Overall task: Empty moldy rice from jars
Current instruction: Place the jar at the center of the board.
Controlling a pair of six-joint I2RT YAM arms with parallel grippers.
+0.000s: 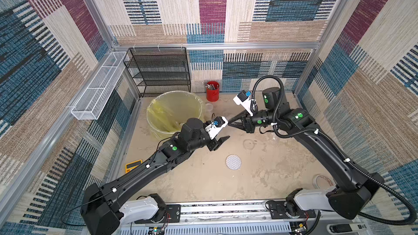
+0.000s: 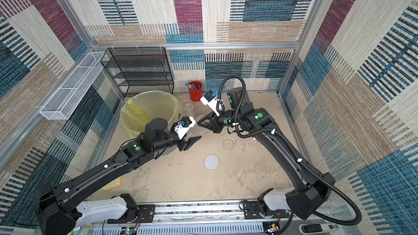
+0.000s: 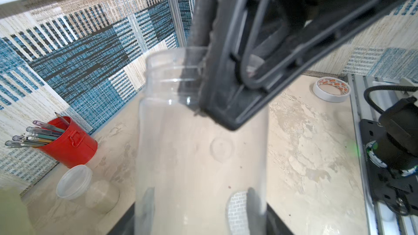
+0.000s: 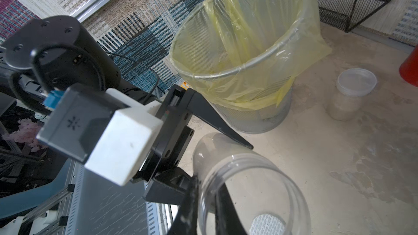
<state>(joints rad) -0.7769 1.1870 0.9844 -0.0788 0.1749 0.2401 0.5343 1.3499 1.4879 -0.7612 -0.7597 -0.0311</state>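
Patchwork woven panels wall in a mottled beige tabletop (image 1: 203, 184).

The empty jar (image 3: 199, 150) is held in the air just beside the bin (image 4: 244, 66), outside its rim and tilted, with its open mouth turned away from the bin. It looks clear inside apart from a faint haze. The left gripper (image 3: 199, 202) clasps its body near the base, one finger on each side. The right gripper (image 4: 207, 181) is pinched on the threaded rim, one finger inside the mouth and one outside.

I judge this jar to be light, thin-walled and slick. The neck is probably its stiffest part, so a rim pinch should hold. A hard squeeze at mid-body could flex the wall or let it slip.

The lidded jar (image 4: 348, 96) stands on the table near the bin, between it and the red cup (image 1: 212, 91). It looks clear and empty. It is likely light, and it is best gripped around the body below the lid.

Farther from the bin, a loose patterned lid (image 1: 233, 161) lies flat on the table. A tape roll (image 3: 331, 89) lies well apart from the bin.
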